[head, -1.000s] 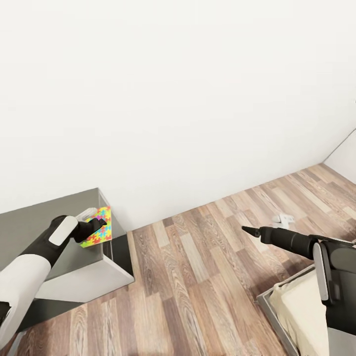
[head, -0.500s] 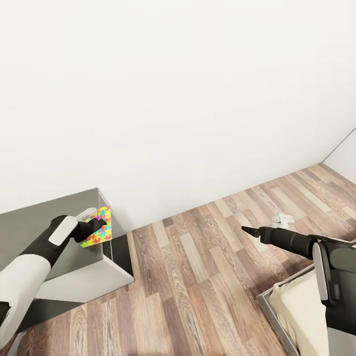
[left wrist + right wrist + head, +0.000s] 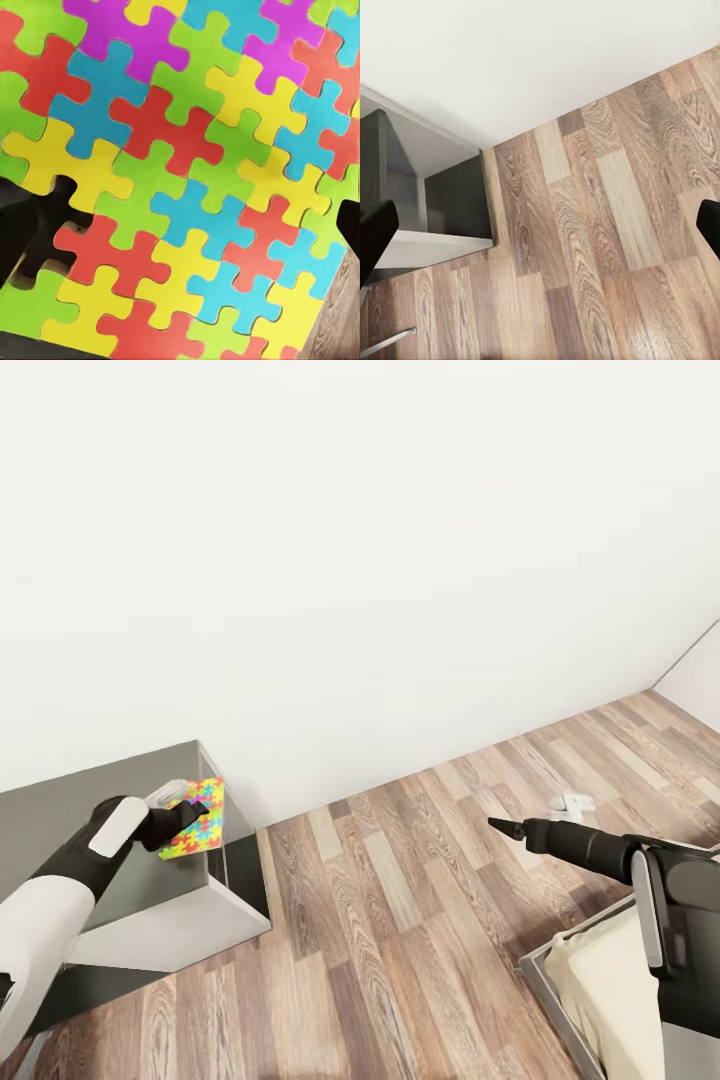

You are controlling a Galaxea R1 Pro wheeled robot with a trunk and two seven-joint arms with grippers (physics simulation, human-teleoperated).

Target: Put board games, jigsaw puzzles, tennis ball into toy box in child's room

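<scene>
A jigsaw puzzle (image 3: 200, 822) of bright interlocking pieces lies nearly flat on the end corner of the grey table (image 3: 60, 810), and one edge reaches the table's end. My left gripper (image 3: 193, 812) sits right over it. In the left wrist view the jigsaw puzzle (image 3: 187, 187) is very close, with the dark fingers (image 3: 26, 225) spread wide at its two sides. My right gripper (image 3: 497, 824) hangs open above the wood floor, with nothing between its fingers (image 3: 375, 232). The toy box and the other toys are out of view.
A white wall runs behind the table. The bed (image 3: 600, 980) corner, with its beige cover, is at the lower right under my right arm. A small white part of my right arm shows at its wrist. The table's dark side panel (image 3: 457, 202) faces the open floor.
The puzzle has barely moved on the table corner. My left arm has drawn back slightly to the left. The right arm has not moved.
</scene>
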